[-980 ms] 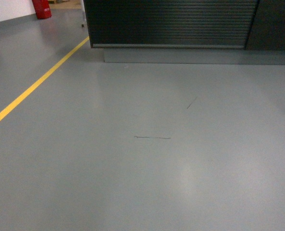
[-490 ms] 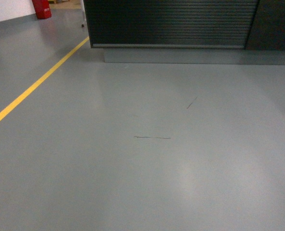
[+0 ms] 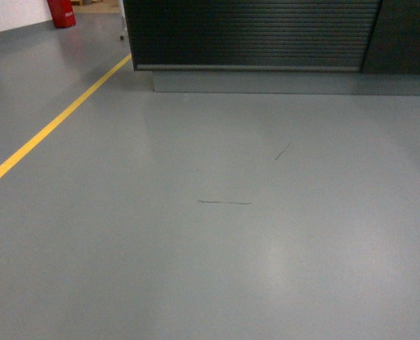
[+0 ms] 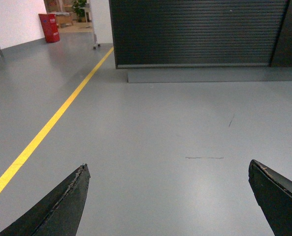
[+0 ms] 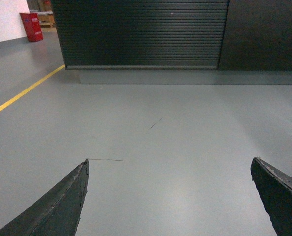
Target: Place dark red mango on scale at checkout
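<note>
The checkout shows only as its dark, horizontally ribbed front panel (image 3: 252, 34) across the top of the head view, and again in both wrist views (image 4: 197, 32) (image 5: 141, 32). Its top is cut off by the frame edge. The dark red mango and the scale are out of view. My left gripper (image 4: 168, 167) is open, its two dark fingers wide apart over bare grey floor with nothing between them. My right gripper (image 5: 169, 162) is open too, likewise empty above the floor. Neither gripper appears in the head view.
A yellow floor line (image 3: 50, 127) runs diagonally on the left toward the counter's left corner. A red bin (image 3: 61, 13) stands far back left. A grey plinth (image 3: 287, 81) lines the counter's base. Thin dark scuffs (image 3: 224, 202) mark the floor ahead.
</note>
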Motion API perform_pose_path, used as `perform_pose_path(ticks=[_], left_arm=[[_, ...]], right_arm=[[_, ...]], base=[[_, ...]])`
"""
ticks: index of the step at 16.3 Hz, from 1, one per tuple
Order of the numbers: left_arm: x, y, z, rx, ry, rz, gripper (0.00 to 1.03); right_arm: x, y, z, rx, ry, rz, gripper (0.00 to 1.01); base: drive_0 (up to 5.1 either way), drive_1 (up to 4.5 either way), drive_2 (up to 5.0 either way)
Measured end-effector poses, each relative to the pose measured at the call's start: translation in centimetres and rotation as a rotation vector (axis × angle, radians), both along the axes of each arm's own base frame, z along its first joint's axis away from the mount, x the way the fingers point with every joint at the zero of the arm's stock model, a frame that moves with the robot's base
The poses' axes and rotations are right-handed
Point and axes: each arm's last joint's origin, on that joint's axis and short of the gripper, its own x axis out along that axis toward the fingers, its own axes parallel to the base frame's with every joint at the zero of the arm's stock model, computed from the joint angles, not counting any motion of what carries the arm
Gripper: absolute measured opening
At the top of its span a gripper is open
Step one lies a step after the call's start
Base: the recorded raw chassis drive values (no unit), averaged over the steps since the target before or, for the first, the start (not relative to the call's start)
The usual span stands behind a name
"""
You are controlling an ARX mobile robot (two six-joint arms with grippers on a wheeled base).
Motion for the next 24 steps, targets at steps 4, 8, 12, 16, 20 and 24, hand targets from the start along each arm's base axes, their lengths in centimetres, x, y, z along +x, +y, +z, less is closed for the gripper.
perform_pose_path(ticks=[4, 8, 12, 16, 20, 24], left_arm=[[0.0, 0.0, 0.0, 0.0, 0.0, 0.0, 0.98], [0.0, 0.0, 0.0, 0.0, 0.0, 0.0, 0.98], [0.0, 0.0, 0.0, 0.0, 0.0, 0.0, 0.98], [0.0, 0.0, 0.0, 0.0, 0.0, 0.0, 0.98], [0.0, 0.0, 0.0, 0.0, 0.0, 0.0, 0.98], [0.0, 0.0, 0.0, 0.0, 0.0, 0.0, 0.98]], right_arm=[[0.0, 0.0, 0.0, 0.0, 0.0, 0.0, 0.98], [0.0, 0.0, 0.0, 0.0, 0.0, 0.0, 0.98], [0.0, 0.0, 0.0, 0.0, 0.0, 0.0, 0.98], [0.0, 0.0, 0.0, 0.0, 0.0, 0.0, 0.98], [0.0, 0.0, 0.0, 0.0, 0.0, 0.0, 0.98], [0.0, 0.0, 0.0, 0.0, 0.0, 0.0, 0.98]], base=[[0.0, 0.0, 0.0], [0.0, 0.0, 0.0], [0.0, 0.0, 0.0], [0.0, 0.7, -0.6], [0.1, 1.42, -1.3], [0.0, 1.43, -1.3]])
